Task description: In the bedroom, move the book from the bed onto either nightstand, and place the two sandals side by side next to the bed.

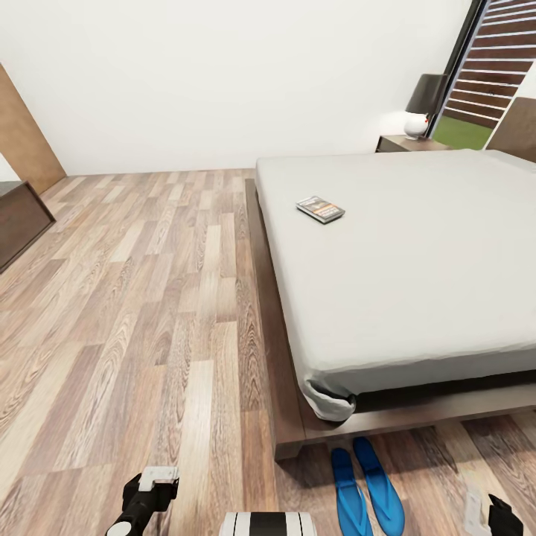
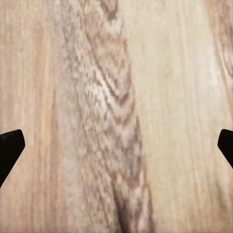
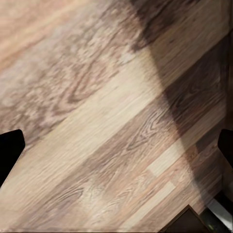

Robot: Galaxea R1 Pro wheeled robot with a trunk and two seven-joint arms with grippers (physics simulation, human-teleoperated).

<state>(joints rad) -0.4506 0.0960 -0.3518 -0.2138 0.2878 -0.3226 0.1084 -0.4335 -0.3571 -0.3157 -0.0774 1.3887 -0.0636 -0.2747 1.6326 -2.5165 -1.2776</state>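
In the head view the bed [image 1: 417,260] filled the right half of the frame, its pale mattress on a dark frame whose near corner sat low in the centre. The book [image 1: 321,209] lay flat on the mattress near the bed's left edge, in the upper middle of the frame, well apart from the nightstand [image 1: 402,143] at the upper right beside the window. Its long axis ran diagonally, from upper left to lower right in the frame, skewed to the mattress edge. A lamp [image 1: 423,104] with a dark shade stood on the nightstand. The two sandals [image 1: 366,487] lay on the floor [image 1: 149,298] at the bottom of the frame, just below the bed's near corner, side by side and almost touching, long axes roughly parallel and running up and down the frame with a slight lean toward the upper left; which ends were the toes I could not tell. A low dark cabinet [image 1: 18,219] sat at the left edge. The left gripper [image 2: 116,145] hung over bare planks with its dark fingertips [image 2: 9,145] spread wide at the frame's edges, nothing between them. The right gripper [image 3: 116,145] was likewise spread wide over shadowed planks, holding nothing.
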